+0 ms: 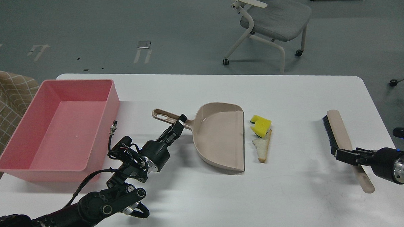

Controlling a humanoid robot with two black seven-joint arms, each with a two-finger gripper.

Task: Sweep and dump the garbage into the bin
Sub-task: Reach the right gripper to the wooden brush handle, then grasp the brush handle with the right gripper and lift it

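The yellow sponge block [261,125] and the bread half-slice [263,147] lie touching on the white table, just right of the beige dustpan's [221,136] open edge. My left gripper [178,123] is shut on the dustpan's handle. The pink bin [58,127] stands at the table's left end and holds nothing. My right gripper [341,154] is low at the beige brush's [340,134] handle, just below the bristles, fingers open to either side of it.
The table's front and right edges are near my right arm. A grey office chair [272,17] stands on the floor behind the table. A checked cloth [3,100] lies left of the bin.
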